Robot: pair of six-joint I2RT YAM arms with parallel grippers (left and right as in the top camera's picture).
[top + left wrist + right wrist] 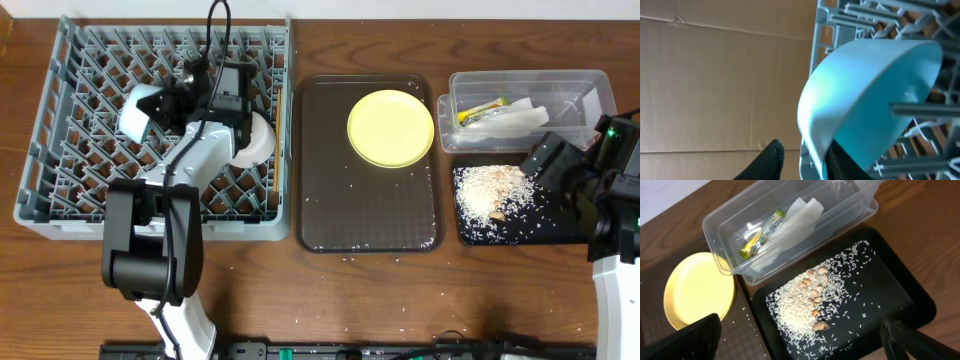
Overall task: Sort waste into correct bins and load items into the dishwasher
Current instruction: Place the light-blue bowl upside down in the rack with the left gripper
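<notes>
The light blue bowl (865, 95) lies on its side among the pegs of the grey dishwasher rack (60, 190). My left gripper (805, 152) straddles its rim, with one finger (840, 160) inside the bowl. The outer finger (767, 160) stands a little off the rim, so the gripper is open. A white bowl (255, 140) and the chopsticks (277, 135) are in the rack too. My right gripper (800, 330) hangs wide open and empty over the black tray (900, 295), which holds rice crumbs (800, 307). The clear tub (725, 230) holds the napkin (795, 222) and the wrapper (757, 237).
The yellow plate (390, 128) lies on the dark brown serving tray (365, 215), between the rack and the bins. Stray rice grains dot that tray and the wooden table (400, 290) in front of it. A cardboard wall (715, 75) stands to the left of the rack.
</notes>
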